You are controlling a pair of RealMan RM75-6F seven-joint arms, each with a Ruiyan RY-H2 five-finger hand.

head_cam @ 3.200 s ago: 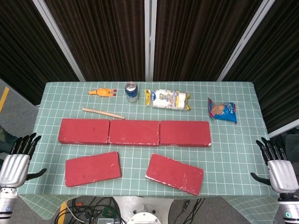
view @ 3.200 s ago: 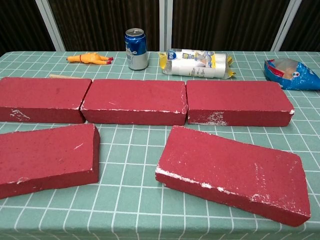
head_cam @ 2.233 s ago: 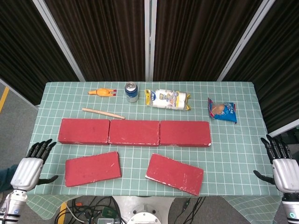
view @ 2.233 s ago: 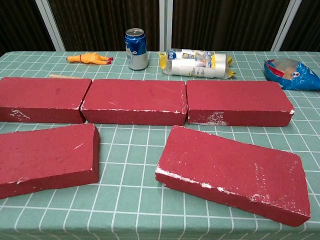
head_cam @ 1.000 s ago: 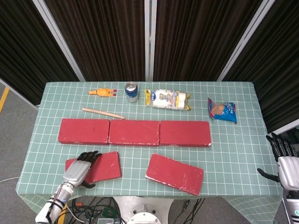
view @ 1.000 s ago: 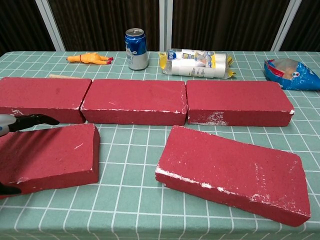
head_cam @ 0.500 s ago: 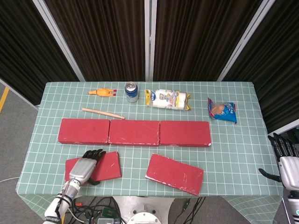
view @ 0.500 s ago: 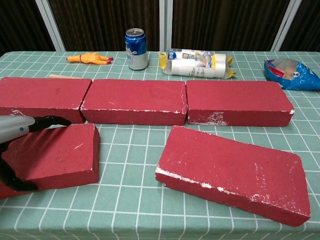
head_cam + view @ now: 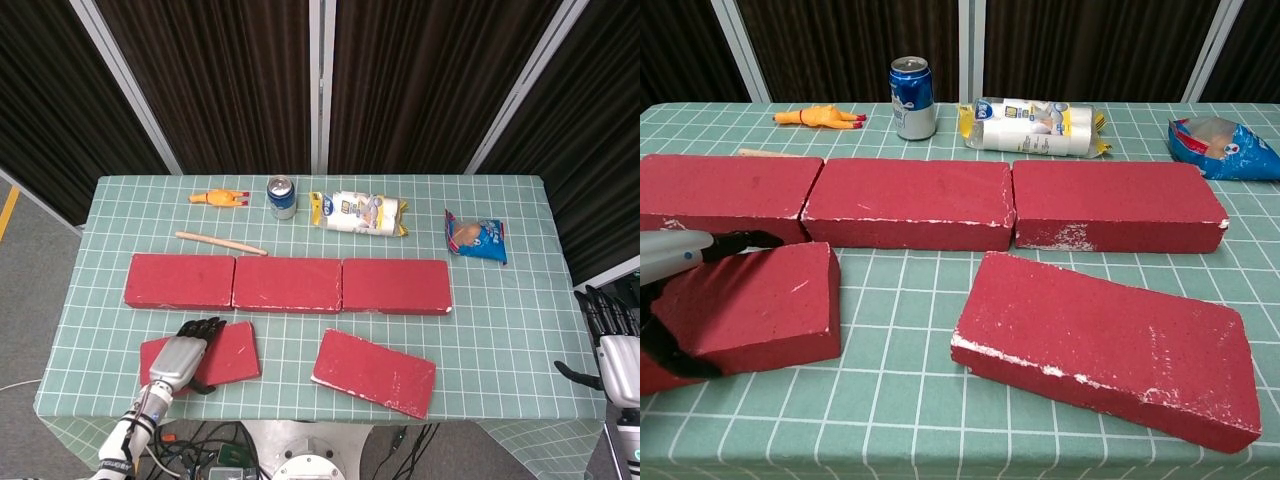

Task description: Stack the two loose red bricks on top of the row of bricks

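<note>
Three red bricks form a row [image 9: 288, 284] across the table's middle, also in the chest view [image 9: 910, 203]. Two loose red bricks lie in front of it. My left hand [image 9: 180, 357] grips the left loose brick [image 9: 228, 352] at its left part. In the chest view the hand [image 9: 668, 258] has its fingers [image 9: 740, 240] over the far edge of this brick [image 9: 760, 305] and its thumb on the near side. The right loose brick [image 9: 373, 372] lies slanted and untouched [image 9: 1105, 345]. My right hand [image 9: 615, 350] hangs open at the table's right edge.
Behind the row lie a wooden stick [image 9: 221, 243], a rubber chicken toy [image 9: 218, 198], a soda can [image 9: 282, 197], a wrapped pack of white rolls and a blue snack bag [image 9: 476, 236]. The green gridded table [image 9: 500, 330] ends close in front of the loose bricks.
My left hand came in from beside the table onto the left loose brick and closed around it; the brick has shifted slightly. The right hand drifted a little outward.
</note>
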